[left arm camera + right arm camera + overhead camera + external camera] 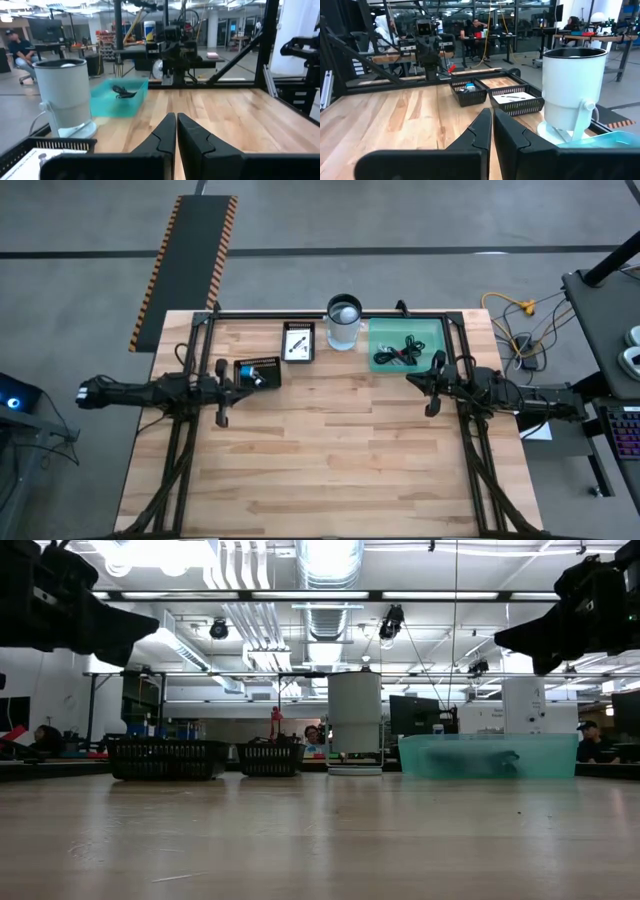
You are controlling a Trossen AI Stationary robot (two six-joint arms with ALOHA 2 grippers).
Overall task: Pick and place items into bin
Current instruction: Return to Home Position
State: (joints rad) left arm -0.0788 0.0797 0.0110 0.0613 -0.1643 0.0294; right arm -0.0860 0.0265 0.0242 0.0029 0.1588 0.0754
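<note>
A translucent green bin (pixel 406 345) stands at the table's far edge, right of centre, with black coiled cables (pixel 398 353) lying inside. Two black mesh trays sit left of it: one (pixel 299 342) holds a flat white card, the other (pixel 257 373) holds small bits, one of them blue. My left gripper (pixel 176 134) is shut, raised above the table beside the tray of small bits. My right gripper (pixel 491 129) is shut, raised near the bin's near right corner. Neither holds anything.
A white cylindrical canister (pixel 343 321) stands between the card tray and the bin. A black frame (pixel 330 314) runs along the table's far edge and both sides. The bare wooden tabletop (pixel 330 450) spreads across the middle and near side.
</note>
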